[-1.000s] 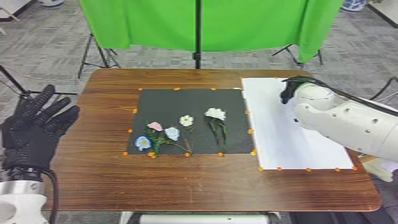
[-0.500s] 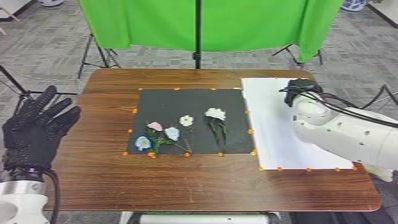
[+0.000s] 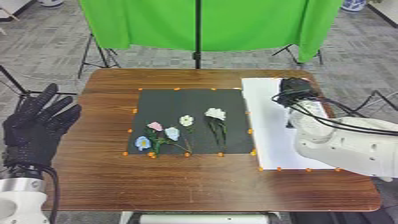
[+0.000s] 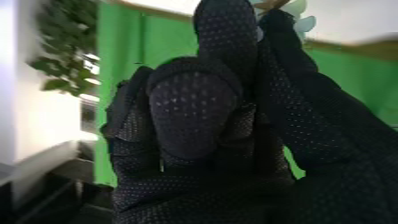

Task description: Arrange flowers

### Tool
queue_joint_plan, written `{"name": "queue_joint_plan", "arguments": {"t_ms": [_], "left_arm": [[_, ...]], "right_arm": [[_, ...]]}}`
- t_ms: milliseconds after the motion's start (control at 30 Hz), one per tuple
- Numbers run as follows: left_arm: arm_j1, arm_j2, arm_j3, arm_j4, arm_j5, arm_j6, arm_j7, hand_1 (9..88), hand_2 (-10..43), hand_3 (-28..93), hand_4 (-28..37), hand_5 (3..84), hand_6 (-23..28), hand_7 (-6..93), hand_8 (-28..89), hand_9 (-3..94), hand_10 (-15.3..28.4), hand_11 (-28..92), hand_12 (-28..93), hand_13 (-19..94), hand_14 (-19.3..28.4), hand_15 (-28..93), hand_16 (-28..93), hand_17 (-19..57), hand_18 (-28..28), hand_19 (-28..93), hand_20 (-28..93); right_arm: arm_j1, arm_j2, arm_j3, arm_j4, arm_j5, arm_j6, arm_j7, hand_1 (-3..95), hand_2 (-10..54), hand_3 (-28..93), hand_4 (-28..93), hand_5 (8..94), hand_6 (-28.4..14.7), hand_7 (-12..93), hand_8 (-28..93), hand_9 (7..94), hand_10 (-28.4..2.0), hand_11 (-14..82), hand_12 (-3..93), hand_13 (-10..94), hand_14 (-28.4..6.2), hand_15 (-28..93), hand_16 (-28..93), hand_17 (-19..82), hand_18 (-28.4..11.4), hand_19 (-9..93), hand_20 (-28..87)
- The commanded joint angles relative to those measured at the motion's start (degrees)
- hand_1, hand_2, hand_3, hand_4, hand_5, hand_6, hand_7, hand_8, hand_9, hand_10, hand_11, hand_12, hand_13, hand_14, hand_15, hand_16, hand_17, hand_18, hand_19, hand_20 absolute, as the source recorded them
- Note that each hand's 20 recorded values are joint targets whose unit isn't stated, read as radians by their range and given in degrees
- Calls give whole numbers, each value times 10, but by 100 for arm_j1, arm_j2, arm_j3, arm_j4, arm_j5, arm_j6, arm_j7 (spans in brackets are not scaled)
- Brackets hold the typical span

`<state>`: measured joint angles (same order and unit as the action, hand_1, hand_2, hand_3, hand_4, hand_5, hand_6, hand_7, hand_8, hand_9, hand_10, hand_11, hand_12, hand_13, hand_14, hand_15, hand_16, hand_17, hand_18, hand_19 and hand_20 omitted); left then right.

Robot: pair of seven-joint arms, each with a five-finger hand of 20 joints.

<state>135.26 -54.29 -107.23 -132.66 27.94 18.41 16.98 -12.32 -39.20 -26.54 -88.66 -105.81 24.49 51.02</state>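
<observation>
**Flowers (image 3: 215, 114) lie on the dark mat (image 3: 182, 100); a leafy sprig seems pinched in the right hand**

I judge that slipping is the first danger. The right hand (image 3: 297, 90) is over the white sheet (image 3: 266, 107), and in its wrist view the finger and the thumb are closed together at their tips, it seems on the stem of a pale-leaved sprig (image 4: 305, 23). Such a hold at the tips is small, so the stem could turn or drop if I move quickly. The soft leaves could also bend, if I press them against the sheet or the desk (image 3: 204, 185).

Next, I think, the sprig must go to the mat. If I bring it too low, the knuckles could push the white flower, because it lies nearest to that side. The black cables (image 3: 355, 130) along the arm could sweep the stems too. The left hand (image 3: 35, 127) is near the left edge, its fingers straight and spread.

About direction: the blooms point mostly to the far side, and the stems go to the near side. The white flower has its long axis from far to near, leaning a little to the right at the stem end. The sprig's full axis I cannot tell.
</observation>
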Motion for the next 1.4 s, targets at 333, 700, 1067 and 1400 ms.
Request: {"name": "queue_joint_plan", "arguments": {"t_ms": [333,700,1067,1400], "left_arm": [[-82,23,10,67,40,-34,-113,210,82,766,-282,324,78,106,-79,293,187,259,116,224,266,527,-97,-85,267,599,63],[-49,17,23,73,23,-2,-110,210,82,766,-281,324,78,105,-78,293,188,257,115,224,266,528,-97,-85,268,599,63],[-142,26,80,101,27,-28,-137,209,81,767,-281,325,78,105,-78,294,187,259,116,224,265,526,-97,-85,268,600,63],[-13,1,29,75,18,10,-109,209,81,767,-281,327,79,106,-79,293,187,257,115,224,266,526,-96,-85,268,600,63]], "right_arm": [[-172,-772,164,-992,-339,-127,-585,532,-95,732,-283,836,17,225,24,929,-63,244,294,838,-17,684,184,430,-171,932,243],[-471,-667,379,-1190,-413,-255,-418,534,-95,733,-283,838,15,223,27,928,-66,251,288,837,-19,685,185,429,-175,932,248],[-568,-856,378,-1068,-465,-148,-300,526,-95,738,-283,828,18,222,29,922,-65,255,287,835,-20,687,184,428,-175,932,255],[-521,-582,357,-1304,-297,-76,-265,437,-95,778,-283,718,0,210,-11,848,-92,269,254,779,-43,701,172,377,-190,930,213]]}}
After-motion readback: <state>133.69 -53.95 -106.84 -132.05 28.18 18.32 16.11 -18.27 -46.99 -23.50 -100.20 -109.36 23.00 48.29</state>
